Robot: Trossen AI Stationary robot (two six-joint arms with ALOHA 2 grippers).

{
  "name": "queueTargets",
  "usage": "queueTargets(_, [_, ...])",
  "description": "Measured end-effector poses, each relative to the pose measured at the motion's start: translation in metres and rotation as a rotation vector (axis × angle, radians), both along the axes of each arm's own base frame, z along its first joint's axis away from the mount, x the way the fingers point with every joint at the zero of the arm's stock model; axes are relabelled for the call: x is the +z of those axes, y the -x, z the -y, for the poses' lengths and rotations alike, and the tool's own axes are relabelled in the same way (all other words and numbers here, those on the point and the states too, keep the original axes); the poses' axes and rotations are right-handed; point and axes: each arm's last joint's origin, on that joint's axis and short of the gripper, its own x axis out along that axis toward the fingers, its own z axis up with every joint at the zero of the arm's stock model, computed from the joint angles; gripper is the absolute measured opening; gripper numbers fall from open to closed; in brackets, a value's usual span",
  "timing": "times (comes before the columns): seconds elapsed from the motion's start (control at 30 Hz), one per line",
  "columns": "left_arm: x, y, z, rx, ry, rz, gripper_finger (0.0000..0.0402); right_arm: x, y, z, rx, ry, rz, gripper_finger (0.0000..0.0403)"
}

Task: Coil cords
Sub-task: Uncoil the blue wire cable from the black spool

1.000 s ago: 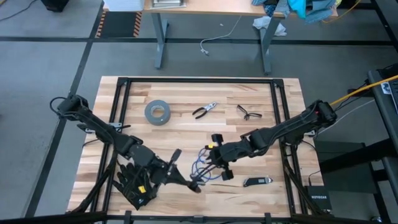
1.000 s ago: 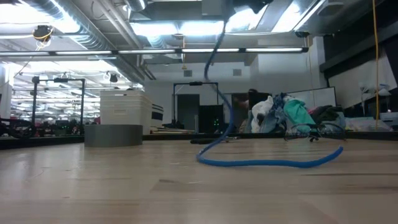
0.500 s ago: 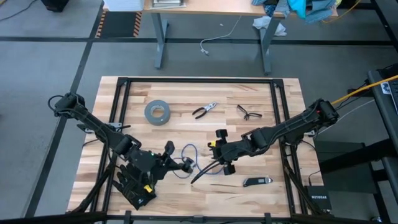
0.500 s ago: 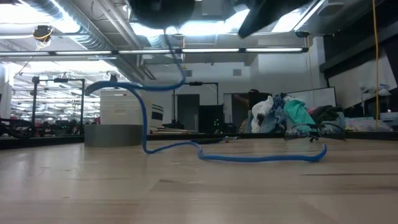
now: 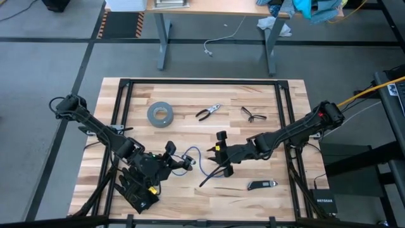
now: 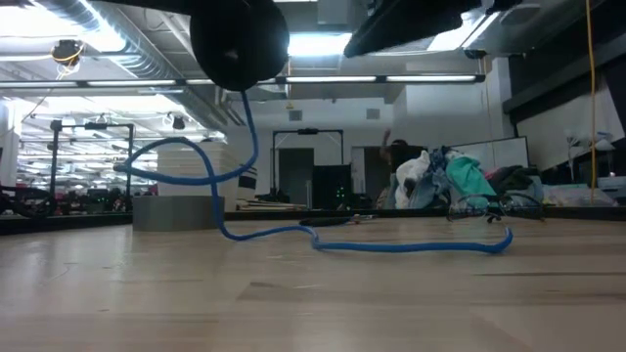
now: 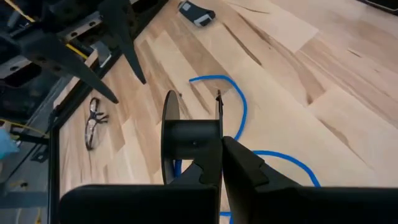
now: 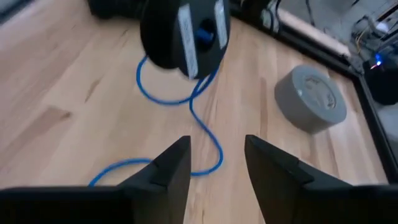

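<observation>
High view: the left gripper [image 5: 179, 161] is clamping a black spool [image 8: 184, 34] above the table's [image 5: 253, 92] near middle, fingers together on it. The blue cord [image 5: 204, 158] is trailing from the spool in loose loops onto the wood. The right gripper [image 5: 219, 154] is hovering just beside it, fingers apart, holding nothing.
</observation>
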Motion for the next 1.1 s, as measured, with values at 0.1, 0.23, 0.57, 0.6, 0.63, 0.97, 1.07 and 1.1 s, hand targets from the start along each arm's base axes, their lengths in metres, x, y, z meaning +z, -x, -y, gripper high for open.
queueTargets(0.1, [0.000, 0.000, 0.000, 0.002, -0.007, 0.002, 0.0000, 0.004, -0.006, -0.002, -0.001, -0.031, 0.075, 0.0156])
queueTargets(0.23, [0.000, 0.000, 0.000, 0.003, -0.019, 0.005, 0.0000, 0.002, -0.017, -0.007, 0.001, -0.066, 0.162, 0.0156])
queueTargets(0.57, [-0.018, -0.011, 0.001, 0.054, -0.006, -0.049, 0.0000, -0.023, -0.035, -0.014, 0.019, -0.065, 0.194, 0.0156])
queueTargets(0.6, [-0.019, -0.012, 0.000, 0.062, -0.005, -0.052, 0.0000, -0.024, -0.036, -0.014, 0.023, -0.065, 0.194, 0.0156])
queueTargets(0.63, [-0.020, -0.013, 0.000, 0.064, -0.007, -0.055, 0.0000, -0.025, -0.036, -0.015, 0.029, -0.064, 0.192, 0.0156])
queueTargets(0.97, [-0.041, -0.019, 0.007, 0.093, -0.232, -0.072, 0.0000, -0.031, -0.035, -0.014, -0.016, -0.116, 0.147, 0.0156])
queueTargets(1.07, [-0.055, -0.020, 0.015, 0.068, -0.310, -0.100, 0.0000, -0.036, -0.032, -0.012, -0.093, -0.127, 0.101, 0.0156])
queueTargets(1.1, [-0.060, -0.020, 0.018, 0.069, -0.353, -0.104, 0.0000, -0.038, -0.031, -0.011, -0.119, -0.125, 0.084, 0.0156])
